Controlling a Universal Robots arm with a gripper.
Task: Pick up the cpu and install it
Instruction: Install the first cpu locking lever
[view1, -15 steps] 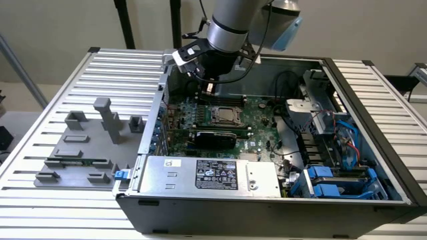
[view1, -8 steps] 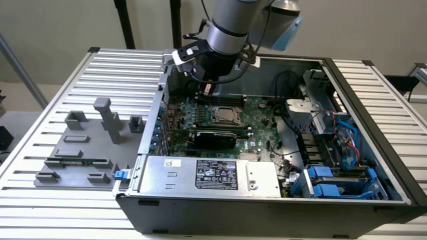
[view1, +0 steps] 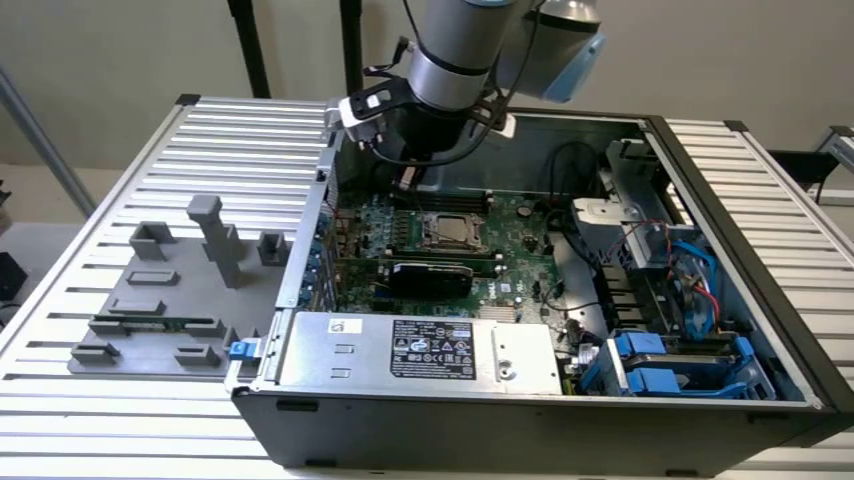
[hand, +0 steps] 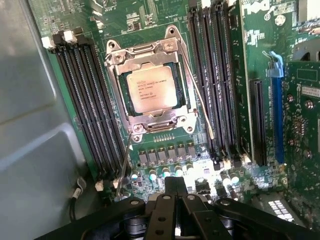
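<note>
The cpu (hand: 151, 88) is seen seated flat in its socket on the green motherboard (hand: 150, 20), with its silvery, lettered top turned upward. In the exterior view the cpu (view1: 454, 232) is found near the middle of the board, inside the open computer case (view1: 534, 430). A metal retention frame (hand: 156, 120) is set closely around the cpu, and a thin wire lever (hand: 198, 95) is laid just beside that frame. Banks of black memory slots (hand: 87, 100) are ranged on two opposite sides of the cpu. A row of small capacitors (hand: 152, 175) is placed between the cpu and the gripper (hand: 175, 186).

The gripper is held above the board, apart from the cpu. Its two black fingers are brought together with nothing clasped between them. In the exterior view the gripper (view1: 411, 178) is hung beyond the cpu, over the far part of the board, under the silver arm (view1: 454, 60).

Nearer the exterior camera than the cpu, a large silver box with a black label (view1: 427, 350) is mounted along the case wall. To the exterior view's right of the cpu, blue drive brackets (view1: 667, 370) are fitted among cables. Well to the exterior view's left of the cpu, outside the case, a grey fixture block (view1: 160, 290) is set on the slatted table (view1: 240, 130). A long green memory stick (view1: 158, 323) is lodged in that block.
</note>
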